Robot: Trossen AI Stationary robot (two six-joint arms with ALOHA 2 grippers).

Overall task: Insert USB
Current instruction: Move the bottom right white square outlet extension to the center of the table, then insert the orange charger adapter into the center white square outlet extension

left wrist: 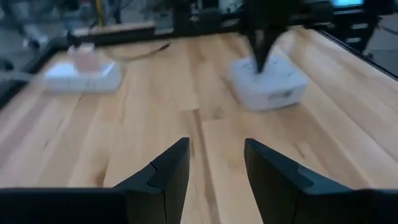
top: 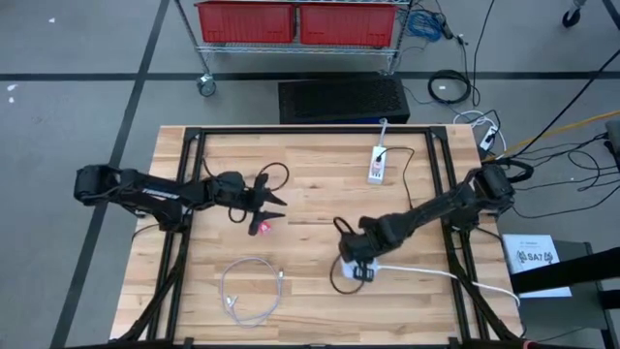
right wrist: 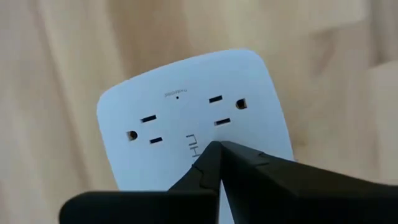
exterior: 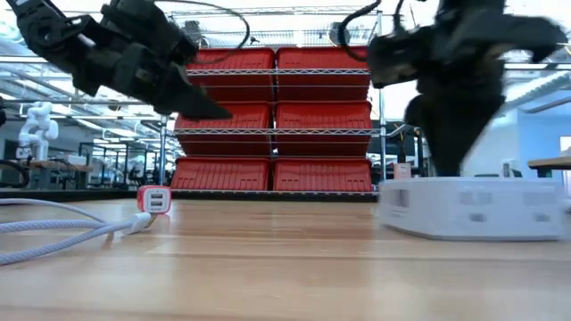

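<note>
A small red USB charger (top: 262,228) stands on the wooden table, its two ports showing in the low view (exterior: 153,199). A white USB cable (top: 252,296) lies coiled near the front left, one end (exterior: 134,223) close to the charger. My left gripper (top: 278,205) hangs open just above and beyond the charger, holding nothing (left wrist: 214,162). My right gripper (top: 356,264) is shut and points down over a white outlet block (right wrist: 186,118) at the front centre. My right gripper's shut fingertips (right wrist: 214,152) stand over the top face of the outlet block (right wrist: 199,140), near its middle, coming from above. I cannot tell whether they touch it.
A white power strip (top: 378,163) lies toward the far edge. The outlet block's white cord (top: 436,273) runs off to the right edge. Black frame rails (top: 184,194) border the table. Bare wood lies between the charger and the block.
</note>
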